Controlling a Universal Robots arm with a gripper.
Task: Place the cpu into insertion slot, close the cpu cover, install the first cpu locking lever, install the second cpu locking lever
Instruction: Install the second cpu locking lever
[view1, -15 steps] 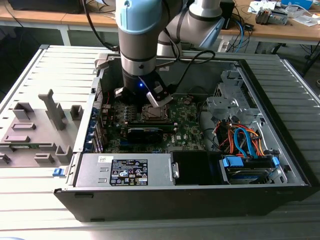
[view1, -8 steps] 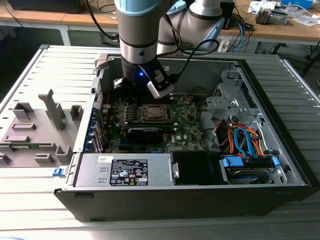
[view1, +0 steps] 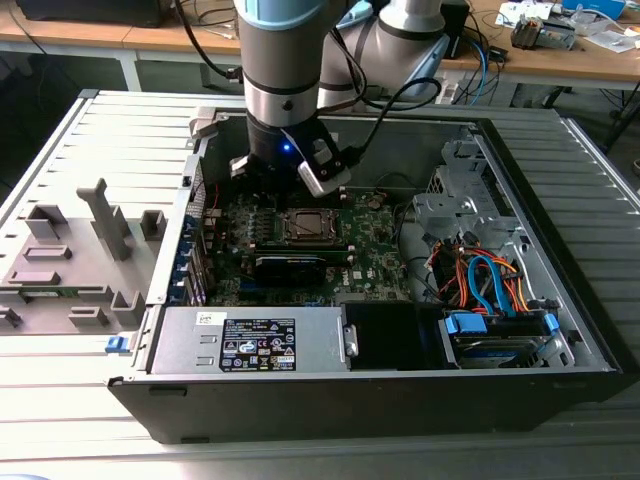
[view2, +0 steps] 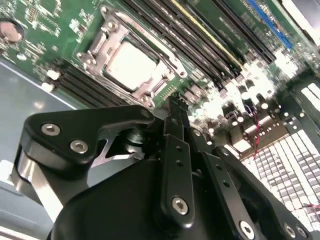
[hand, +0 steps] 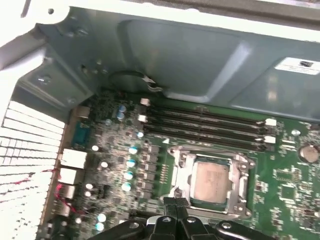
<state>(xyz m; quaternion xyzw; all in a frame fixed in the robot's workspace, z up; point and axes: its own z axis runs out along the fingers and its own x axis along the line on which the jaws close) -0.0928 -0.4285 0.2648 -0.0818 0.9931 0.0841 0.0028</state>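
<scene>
The cpu lies flat in the insertion slot on the green board, its pale metal top showing in both wrist views. The silver cpu cover lies down around it as a frame. A thin metal lever runs along one side of the frame. My gripper is shut, its black fingertips pressed together with nothing visible between them. It stands just off the socket's edge, close above the board. The socket's contact field is hidden under the cpu.
Long black memory slots run beside the socket. The case walls enclose the board. A power supply and drive bay with orange and blue cables sit at the front and right in the exterior view. A grey fixture block lies at its left.
</scene>
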